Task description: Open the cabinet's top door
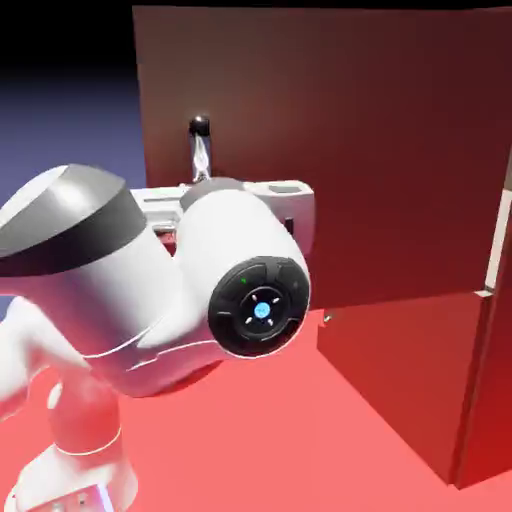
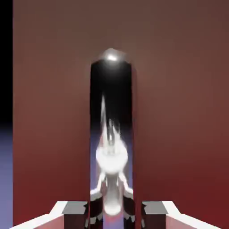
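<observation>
Silver handle (image 2: pixel 110 134) is clamped by closed gripper (image 2: pixel 114 210) on the swung-out top door (image 1: pixel 330 150); slipping is risked if pulled off-arc.

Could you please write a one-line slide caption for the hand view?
Gripper shut on the top door's shiny bar handle, seen from the hand.

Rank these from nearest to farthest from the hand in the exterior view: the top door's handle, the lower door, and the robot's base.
1. Handle: at the hand, on the swung-open top door.
2. Lower door: lower right, below the top door.
3. Robot's base: bottom left corner.
</observation>
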### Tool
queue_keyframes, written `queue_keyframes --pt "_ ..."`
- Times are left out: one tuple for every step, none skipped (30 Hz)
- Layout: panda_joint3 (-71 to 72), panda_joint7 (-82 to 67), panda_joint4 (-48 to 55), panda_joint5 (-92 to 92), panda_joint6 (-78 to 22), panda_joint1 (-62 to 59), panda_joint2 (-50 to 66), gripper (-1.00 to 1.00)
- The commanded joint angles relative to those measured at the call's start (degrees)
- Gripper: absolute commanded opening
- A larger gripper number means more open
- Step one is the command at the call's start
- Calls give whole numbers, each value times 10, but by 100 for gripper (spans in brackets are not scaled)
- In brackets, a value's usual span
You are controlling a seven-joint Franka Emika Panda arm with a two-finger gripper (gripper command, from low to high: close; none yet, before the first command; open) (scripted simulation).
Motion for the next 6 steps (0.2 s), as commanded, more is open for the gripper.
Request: queue_keyframes --pt "-4 2 21 -2 -16 14 2 -100" --pt "-7 5 42 -3 -33 29 5 -100" --pt "-10 8 62 -3 -49 43 7 -100" --pt "-12 11 82 -3 -65 57 9 -100" --pt "-12 11 82 -3 -65 57 9 100" --pt "-12 11 82 -3 -65 57 9 100"
